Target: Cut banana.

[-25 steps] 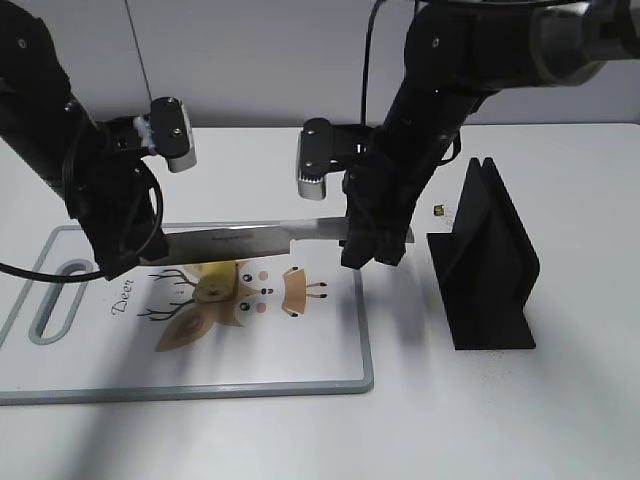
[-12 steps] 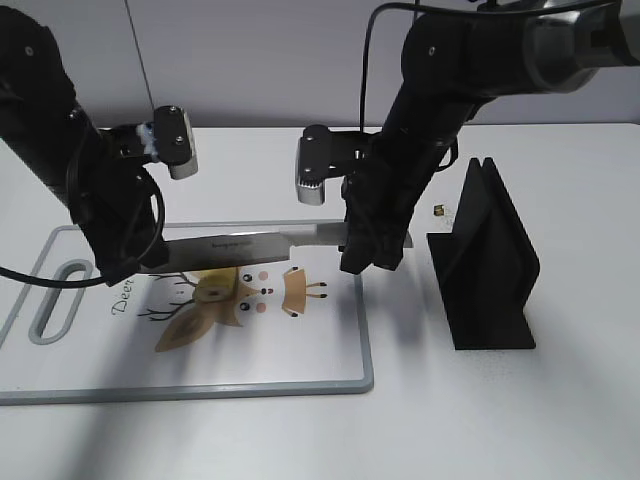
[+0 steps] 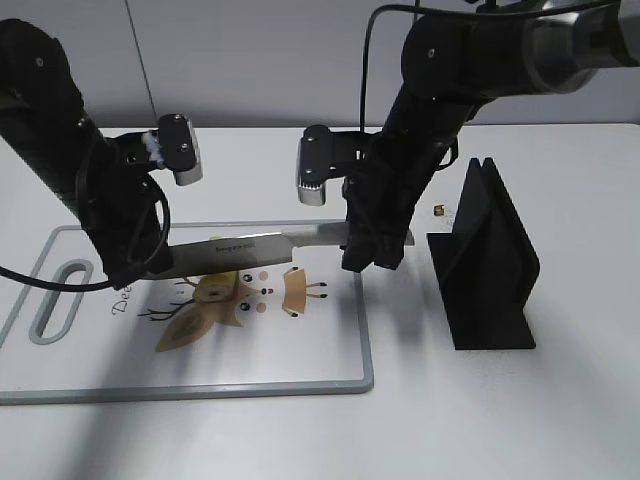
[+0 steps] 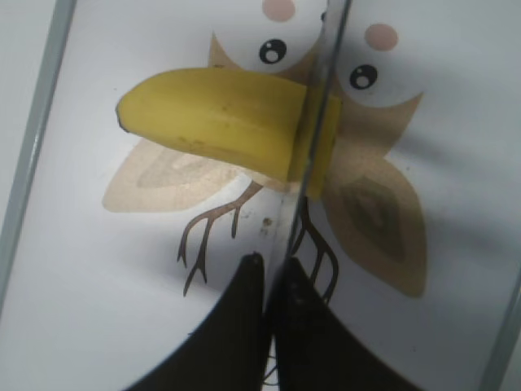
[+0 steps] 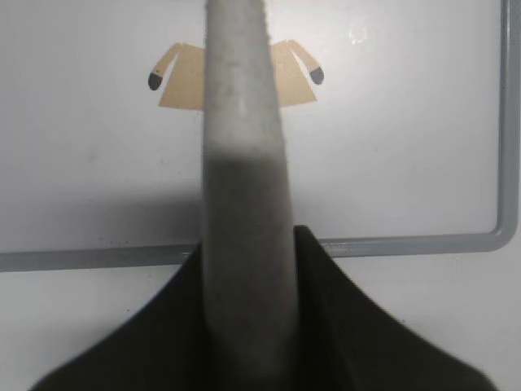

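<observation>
A yellow banana piece (image 3: 215, 290) lies on the white deer-print cutting board (image 3: 300, 350). A long knife (image 3: 250, 246) hangs level just above it. My left gripper (image 3: 140, 265) is shut on the blade's tip end. My right gripper (image 3: 372, 250) is shut on the grey handle (image 5: 244, 187). In the left wrist view the blade (image 4: 313, 138) runs edge-on across the banana (image 4: 212, 122) near its right end, and a short yellow part shows right of the blade. My left gripper's fingers (image 4: 273, 269) pinch the blade below it.
A black knife stand (image 3: 490, 260) stands upright on the table right of the board. A small dark object (image 3: 438, 210) lies behind it. The board's grey rim (image 5: 407, 243) runs under my right gripper. The board's handle slot (image 3: 55, 300) is at the far left.
My left arm has shifted slightly down, so the blade's tip end sits lower and closer to the banana. My right arm has barely moved.
</observation>
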Controlling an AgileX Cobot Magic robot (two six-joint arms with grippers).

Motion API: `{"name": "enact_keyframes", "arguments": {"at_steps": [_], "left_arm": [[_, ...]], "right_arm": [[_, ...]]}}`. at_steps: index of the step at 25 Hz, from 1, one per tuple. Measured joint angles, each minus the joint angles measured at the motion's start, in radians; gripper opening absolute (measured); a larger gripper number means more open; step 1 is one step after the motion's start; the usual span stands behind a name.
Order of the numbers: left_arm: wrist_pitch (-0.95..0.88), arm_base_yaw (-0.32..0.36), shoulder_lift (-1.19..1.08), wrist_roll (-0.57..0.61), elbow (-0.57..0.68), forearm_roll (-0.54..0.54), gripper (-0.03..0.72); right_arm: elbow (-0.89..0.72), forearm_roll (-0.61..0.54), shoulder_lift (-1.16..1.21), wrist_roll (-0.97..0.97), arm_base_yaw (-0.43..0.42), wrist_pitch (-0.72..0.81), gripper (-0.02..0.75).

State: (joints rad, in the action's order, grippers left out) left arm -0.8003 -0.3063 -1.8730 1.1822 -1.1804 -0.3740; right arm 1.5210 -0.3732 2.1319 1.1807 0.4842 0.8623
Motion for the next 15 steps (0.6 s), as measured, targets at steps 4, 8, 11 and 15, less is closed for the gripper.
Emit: {"name": "enact_keyframes", "arguments": {"at_steps": [4, 8, 11, 15], "left_arm": [[0.001, 0.000, -0.001, 0.000, 0.000, 0.001, 0.000], [0.002, 0.000, -0.003, 0.000, 0.000, 0.006, 0.000], [0.007, 0.000, -0.027, 0.000, -0.003, 0.007, 0.000], [0.021, 0.001, -0.084, 0.001, -0.006, 0.000, 0.001]], "right_arm": [[0.000, -0.001, 0.011, 0.001, 0.000, -0.001, 0.181], [0.000, -0.009, 0.029, 0.001, 0.000, -0.002, 0.181], [0.000, -0.011, 0.044, 0.001, -0.001, -0.005, 0.181], [0.000, -0.012, 0.094, 0.001, -0.001, -0.018, 0.183]]}}
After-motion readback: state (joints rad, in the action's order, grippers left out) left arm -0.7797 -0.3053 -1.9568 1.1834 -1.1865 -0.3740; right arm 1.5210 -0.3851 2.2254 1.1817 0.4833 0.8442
